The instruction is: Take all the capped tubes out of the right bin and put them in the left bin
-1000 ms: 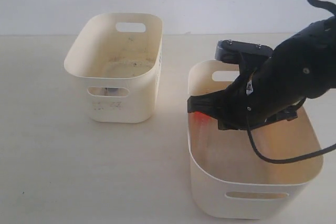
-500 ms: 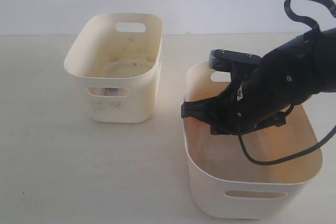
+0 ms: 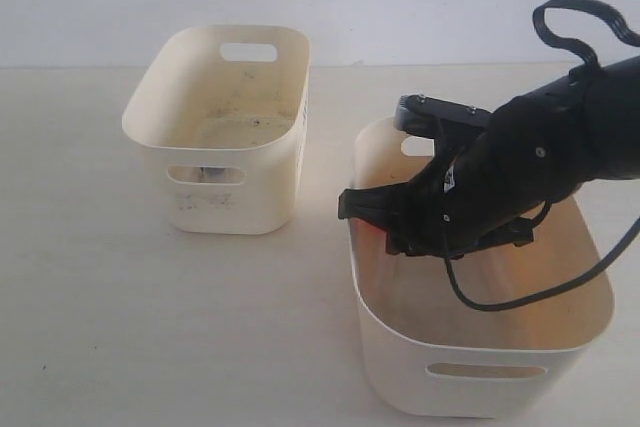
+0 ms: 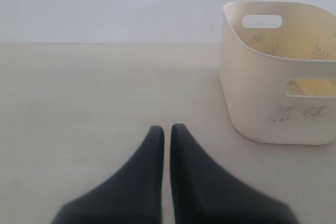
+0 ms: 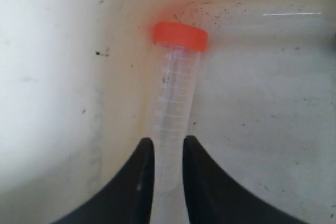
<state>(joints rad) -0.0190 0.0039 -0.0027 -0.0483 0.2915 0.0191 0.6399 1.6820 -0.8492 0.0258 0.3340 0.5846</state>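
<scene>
The right gripper point(image 5: 168, 141) is opening around the lower body of an orange-capped tube point(image 5: 177, 93). The tube lies inside the right bin point(image 3: 392, 352), close to the wall facing the left bin point(image 3: 262, 177). The left gripper point(image 4: 167, 129) is closed and empty above the table point(image 4: 79, 103).

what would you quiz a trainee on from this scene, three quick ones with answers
1. True or false: the left end effector is open.
2. The tube between the right end effector's fingers has a cap of which colour? A blue, B orange-red, C white.
3. Which is the right end effector reaching into, the smaller bin or the larger bin?

Key
1. False: its fingers are closed together, with nothing between them.
2. B.
3. The larger bin.
</scene>
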